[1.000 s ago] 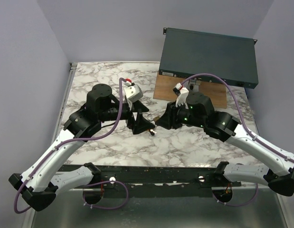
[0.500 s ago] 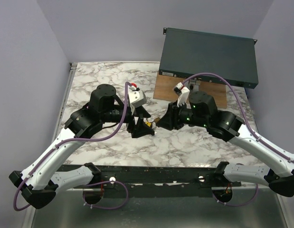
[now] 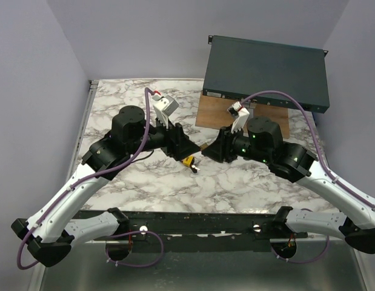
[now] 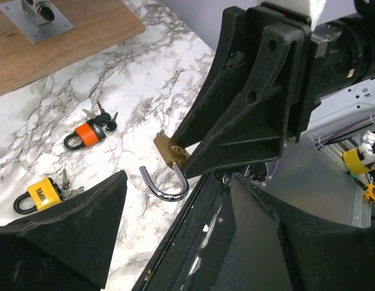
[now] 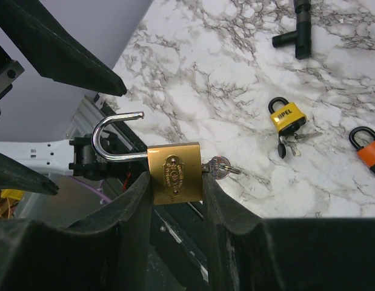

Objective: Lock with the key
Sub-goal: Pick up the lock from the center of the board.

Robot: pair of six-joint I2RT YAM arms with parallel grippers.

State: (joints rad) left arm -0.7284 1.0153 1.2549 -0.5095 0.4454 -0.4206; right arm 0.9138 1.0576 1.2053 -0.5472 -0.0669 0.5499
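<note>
A brass padlock (image 5: 175, 173) with its silver shackle (image 5: 114, 136) swung open is pinched by its sides in my right gripper (image 5: 175, 182), high above the middle of the table. A key (image 5: 219, 167) sticks out of its bottom end. In the left wrist view the padlock (image 4: 169, 154) and its shackle (image 4: 166, 188) hang from the right gripper's fingers (image 4: 248, 121). My left gripper (image 4: 178, 182) is open and empty, facing the shackle with its jaws wide apart. In the top view the left gripper (image 3: 184, 145) and the right gripper (image 3: 208, 150) meet at mid-table.
A yellow padlock (image 4: 42, 193) and an orange padlock (image 4: 87, 133), each with keys, lie on the marble table (image 3: 132, 97). A wooden board (image 3: 211, 112) with a metal lock fitting (image 4: 39, 12) lies behind. A dark metal box (image 3: 266, 70) stands at the back right. A black T-shaped tool (image 5: 296, 27) lies on the table.
My left gripper has turned a little above the table. The right gripper has kept hold of the brass padlock and shifted slightly.
</note>
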